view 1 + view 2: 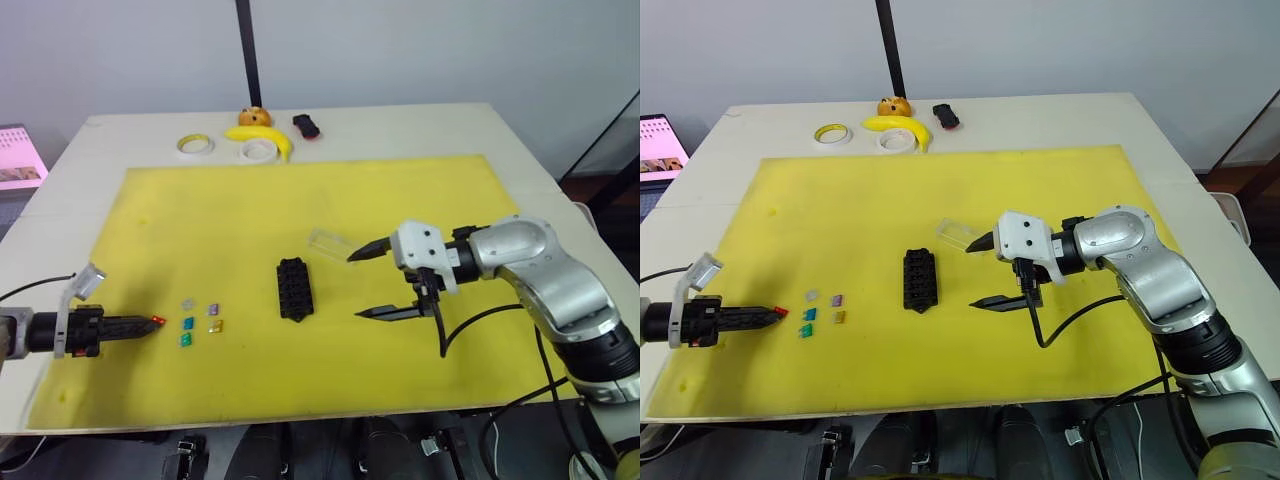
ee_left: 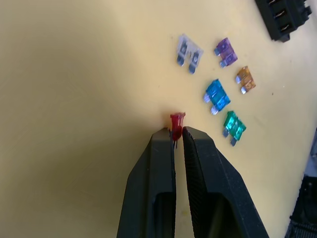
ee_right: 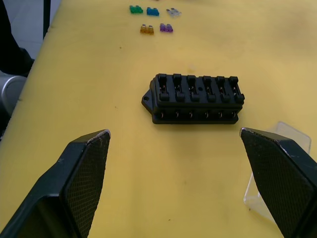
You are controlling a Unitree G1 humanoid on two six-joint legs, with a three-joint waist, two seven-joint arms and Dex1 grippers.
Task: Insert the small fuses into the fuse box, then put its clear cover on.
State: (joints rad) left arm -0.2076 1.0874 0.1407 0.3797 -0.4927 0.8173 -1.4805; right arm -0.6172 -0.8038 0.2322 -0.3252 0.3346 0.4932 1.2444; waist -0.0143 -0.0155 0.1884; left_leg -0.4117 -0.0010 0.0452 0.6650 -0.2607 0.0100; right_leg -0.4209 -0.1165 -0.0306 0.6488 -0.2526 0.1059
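My left gripper has its fingers pinched on the red fuse, gripped by the blades with the red body standing proud of the tips; I judge the step in hand to be setting it down on the mat beside the other fuses. To seat it well in the fuse box later I would turn the wrist so the blades point down into the slot, line up over one opening, and press straight; the grip is shallow, so I expect the fuse could twist if pushed off-axis.

The other five fuses lie loose on the yellow mat just beside the left gripper's tips: grey fuse, purple fuse, yellow fuse, blue fuse, green fuse; the path to the box crosses them, so I would lift before travelling.

My right gripper hovers with its fingers wide apart, empty, near the box on its far side from the fuses; the clear cover lies just beside its upper finger.

Open mat lies all round the box; tape rolls, banana and black-and-red gadget sit well apart at the table's far edge.
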